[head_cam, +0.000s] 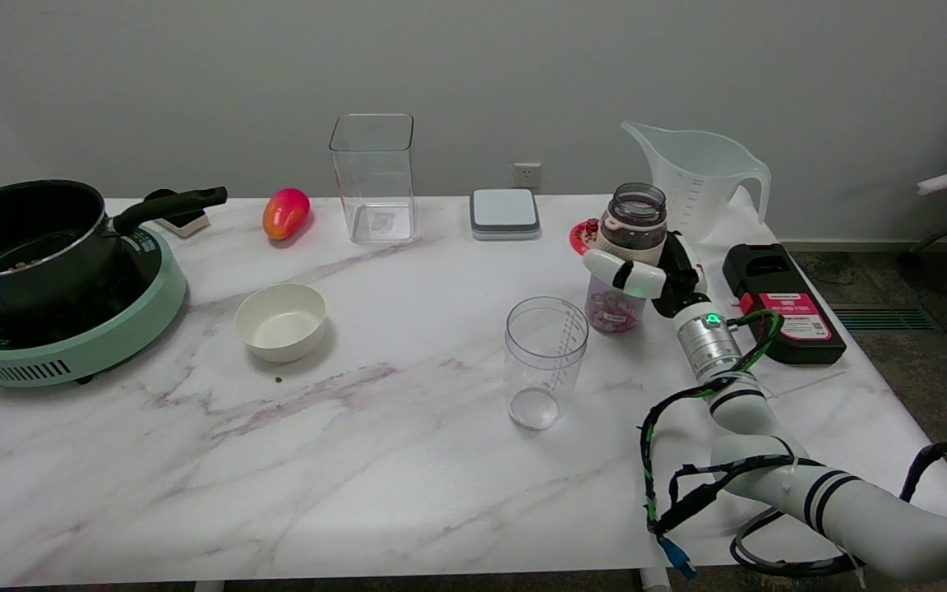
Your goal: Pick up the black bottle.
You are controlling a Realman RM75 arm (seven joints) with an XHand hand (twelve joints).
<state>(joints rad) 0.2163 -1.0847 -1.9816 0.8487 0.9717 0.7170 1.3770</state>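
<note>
The black bottle [636, 215] is a wide-mouthed dark jar with no lid, standing upright at the right of the marble table [375, 460]. Its lower part looks clear and shows pinkish contents. My right hand [644, 278] wraps around its middle from the right, with white fingers curled across the front. I cannot tell whether the bottle's base rests on the table or hangs just above it.
A clear measuring cup [545, 362] stands just left and nearer. A red lid [582, 237], a large clear jug [699, 177] and a black-and-pink device [782, 302] lie close by. Farther left are a white bowl [280, 321], a tall clear container [373, 177], a mango [285, 212] and a pot [25, 238] on a green cooker.
</note>
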